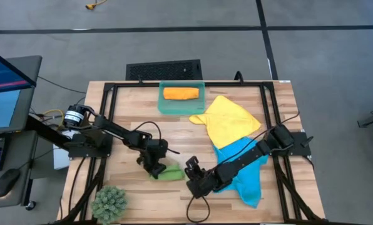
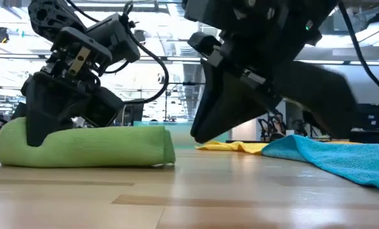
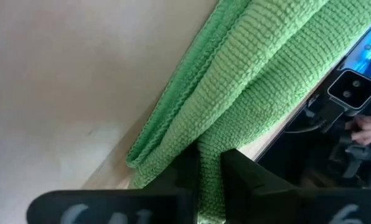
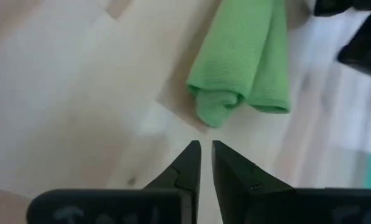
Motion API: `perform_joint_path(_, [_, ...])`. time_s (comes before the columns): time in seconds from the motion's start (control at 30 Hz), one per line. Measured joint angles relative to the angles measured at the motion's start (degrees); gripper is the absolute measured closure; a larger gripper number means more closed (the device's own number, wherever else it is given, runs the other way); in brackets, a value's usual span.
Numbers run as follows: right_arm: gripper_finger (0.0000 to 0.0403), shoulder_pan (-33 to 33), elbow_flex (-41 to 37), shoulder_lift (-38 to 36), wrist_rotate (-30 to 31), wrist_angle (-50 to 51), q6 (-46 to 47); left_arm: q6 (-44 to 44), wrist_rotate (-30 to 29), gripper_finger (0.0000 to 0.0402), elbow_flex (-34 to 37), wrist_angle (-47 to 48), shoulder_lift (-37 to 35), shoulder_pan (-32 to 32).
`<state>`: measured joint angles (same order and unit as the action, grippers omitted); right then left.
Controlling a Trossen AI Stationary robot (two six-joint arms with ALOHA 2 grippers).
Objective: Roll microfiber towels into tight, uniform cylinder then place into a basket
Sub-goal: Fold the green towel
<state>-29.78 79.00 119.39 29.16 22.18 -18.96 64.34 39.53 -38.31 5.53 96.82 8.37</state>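
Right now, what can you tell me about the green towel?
The green towel is a soft, knobbly cloth rolled into a fat sausage, lying flat on the wooden table near the front edge. One end shows folded layers tucked inside. The left gripper pinches its other end, fingers shut on the cloth. The right gripper sits just beyond the free end, not touching.

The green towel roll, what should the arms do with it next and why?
Probably lift it toward the basket. The green towel lies rolled on the table, the left gripper pinches one end, and the right gripper sits empty, nearly shut, just off the other end. The orange towel is already inside.
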Motion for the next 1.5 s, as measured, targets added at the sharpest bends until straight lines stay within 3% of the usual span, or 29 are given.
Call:
perform_joint_path(0.1, [0.0342,-0.65,0.04,-0.02,2.36,-3.05,-4.27,0.02,0.49,0.0375,-0.05,0.62,-0.04,-0.72])
perform_joint_path(0.3, [0.0342,-0.05,0.11,-0.04,1.38,-11.37,-7.62,-0.11,2.22,0.0376,-0.02,1.44,-0.02,-1.78])
perform_joint_path(0.47, [0.0333,1.76,0.11,-0.03,-9.68,-11.81,-10.00,-0.20,3.08,0.0374,-0.04,1.85,-0.02,-1.78])
perform_joint_path(0.57, [0.0309,2.70,0.11,-0.04,-14.13,-11.86,-10.01,-0.18,3.16,0.0373,-0.04,1.85,-0.02,-1.78])
perform_joint_path(0.83, [0.0204,4.72,0.17,0.02,-17.25,-13.37,-12.57,-0.17,3.19,0.0374,-0.06,1.70,-0.02,-1.78])
perform_joint_path(0.97, [0.0178,5.35,0.04,1.71,-17.37,-12.83,-12.76,-0.17,3.21,0.0372,-0.08,1.63,-0.04,-1.78])
perform_joint_path(1.3, [0.0189,8.23,0.37,4.70,-14.36,-14.98,-7.78,-0.20,3.38,0.0372,-0.17,2.34,-0.11,-1.78])
perform_joint_path(1.5, [0.0195,10.58,0.31,4.76,-18.79,-15.03,-1.39,-0.85,3.39,0.0373,-0.19,2.42,-0.13,-1.78])
